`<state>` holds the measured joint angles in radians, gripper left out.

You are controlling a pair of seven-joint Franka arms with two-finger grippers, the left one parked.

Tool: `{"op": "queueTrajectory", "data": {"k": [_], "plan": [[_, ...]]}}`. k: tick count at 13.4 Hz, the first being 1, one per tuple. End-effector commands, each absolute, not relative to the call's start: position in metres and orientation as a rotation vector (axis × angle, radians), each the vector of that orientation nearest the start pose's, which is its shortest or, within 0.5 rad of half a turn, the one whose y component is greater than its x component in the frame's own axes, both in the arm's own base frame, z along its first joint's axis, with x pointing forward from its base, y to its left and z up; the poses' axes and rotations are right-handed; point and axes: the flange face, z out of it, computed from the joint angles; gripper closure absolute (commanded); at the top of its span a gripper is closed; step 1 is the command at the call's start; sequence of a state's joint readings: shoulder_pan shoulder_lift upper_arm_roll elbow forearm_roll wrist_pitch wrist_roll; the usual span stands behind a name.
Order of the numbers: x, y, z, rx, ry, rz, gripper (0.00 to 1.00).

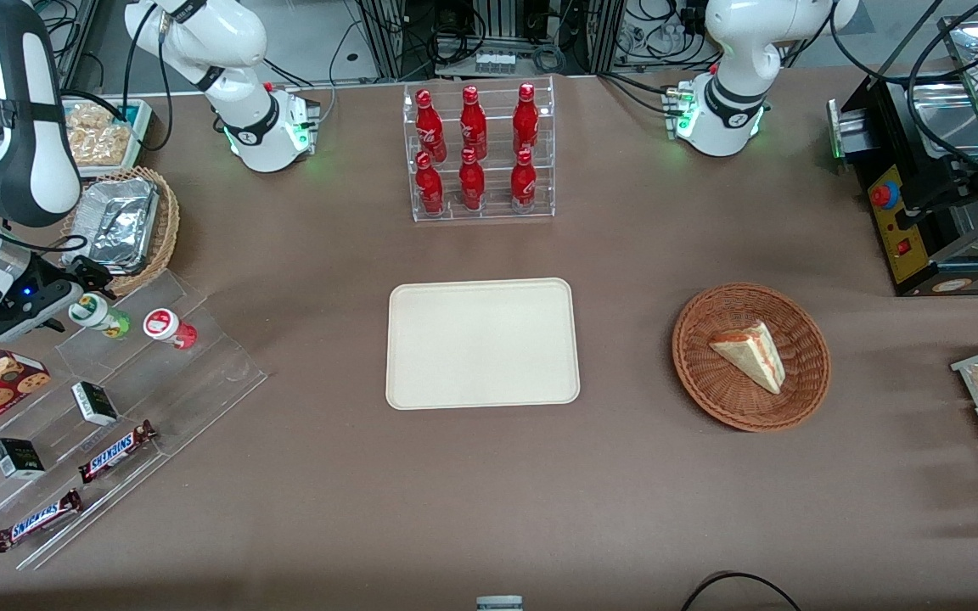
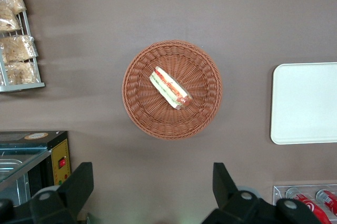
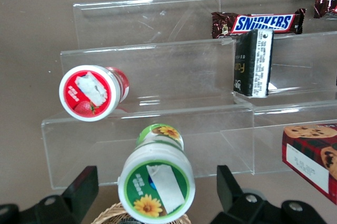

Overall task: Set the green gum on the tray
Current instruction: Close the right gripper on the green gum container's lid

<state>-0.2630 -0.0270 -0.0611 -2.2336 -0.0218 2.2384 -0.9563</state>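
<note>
Our pincer (image 3: pixel 152 203), spread wide and holding nothing, hangs right over the green gum (image 3: pixel 156 179), whose lid faces it, fingers (image 3: pixel 79 190) straddling it.

R arm low at its table end, pincer (image 3: pixel 155 192) fingers (image 3: pixel 79 190) wide apart.

Green gum (image 3: pixel 156 184): green-and-yellow label. Tray (image 1: pixel 482 343) cream-white. Gripper (image 3: pixel 155 200) black.
</note>
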Motion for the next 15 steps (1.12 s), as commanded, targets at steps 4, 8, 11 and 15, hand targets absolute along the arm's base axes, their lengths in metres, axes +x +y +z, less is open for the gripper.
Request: {"op": "queueTrajectory", "data": {"k": [4,8,11,15], "plan": [[0.496,-0.170,0.375,-3.015,-1.022,-0.041,0.11],[0.499,-0.170,0.376,-3.012,-1.011,-0.028,1.00],[0.505,-0.167,0.397,-2.982,-0.996,0.014,1.00],[0.518,-0.163,0.456,-2.950,-1.005,0.069,1.00]]}}
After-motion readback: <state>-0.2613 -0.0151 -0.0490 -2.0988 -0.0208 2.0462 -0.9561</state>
